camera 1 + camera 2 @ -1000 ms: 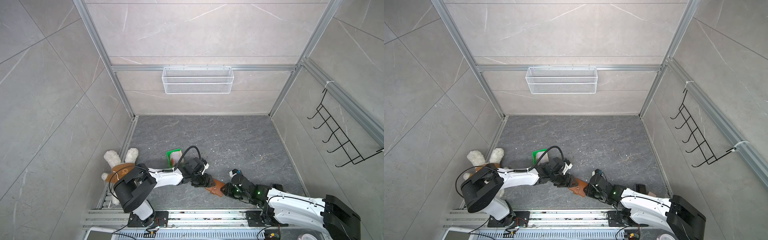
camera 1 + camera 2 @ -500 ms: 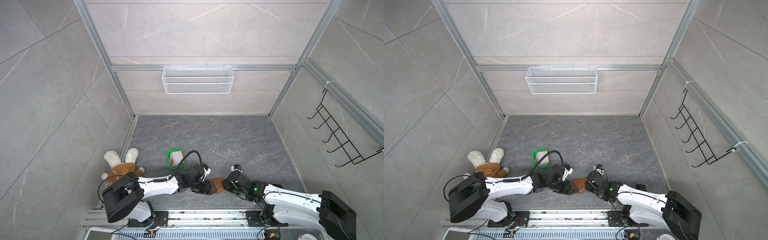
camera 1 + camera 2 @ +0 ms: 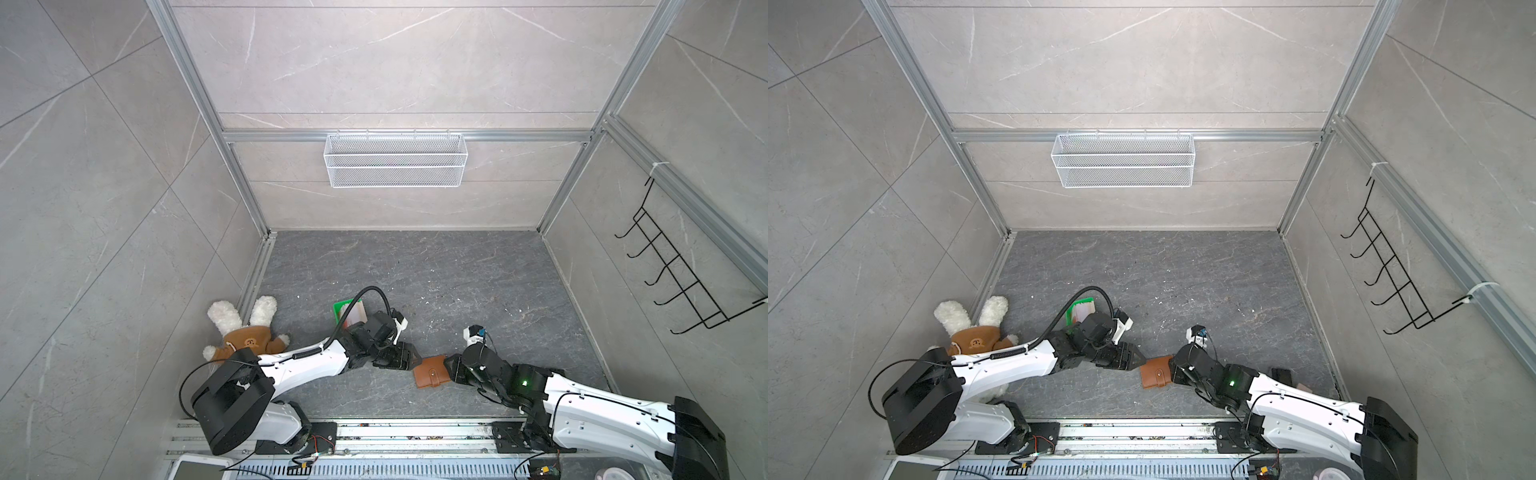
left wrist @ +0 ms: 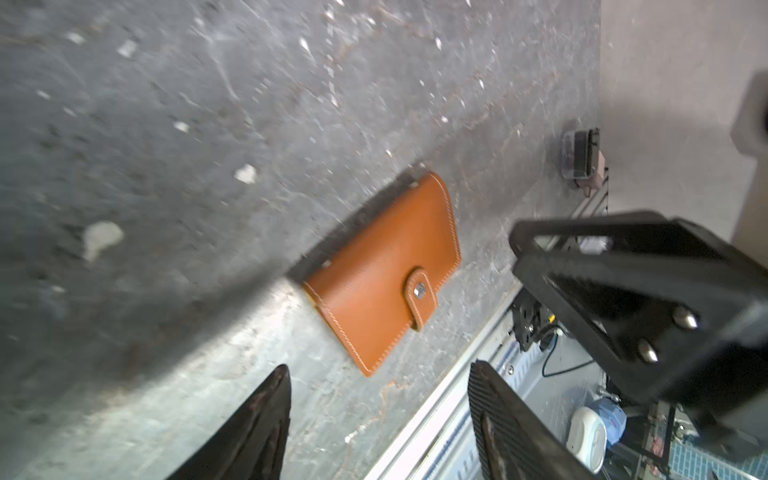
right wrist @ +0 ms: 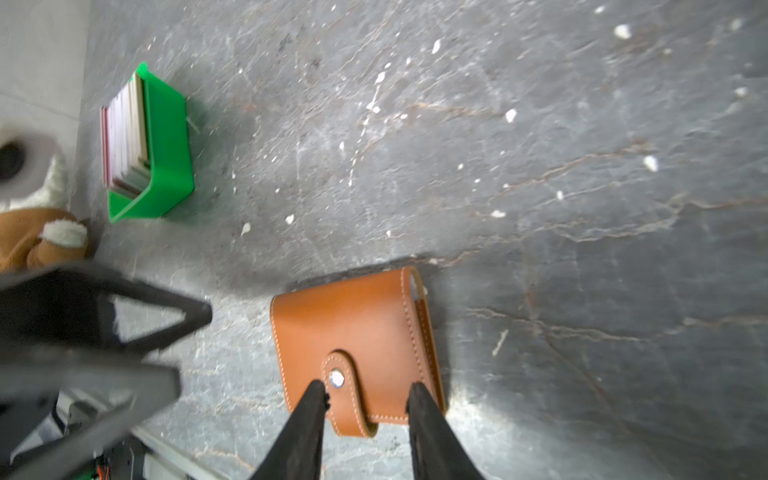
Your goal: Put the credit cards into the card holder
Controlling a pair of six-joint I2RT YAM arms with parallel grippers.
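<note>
On the grey floor (image 3: 415, 270) a plush toy (image 3: 245, 332) lies by the left wall, and near the front the left gripper (image 3: 411, 360) hovers, jaws spread and empty, just left of the closed tan card holder (image 3: 432, 371), which lies flat with its strap snapped. The right gripper (image 5: 368, 388) stands over the holder's right side, fingers parted either side of the strap, clamping nothing. Farther back left, a small green tray (image 5: 170, 145) holds the credit cards (image 5: 124, 137) on edge
</note>
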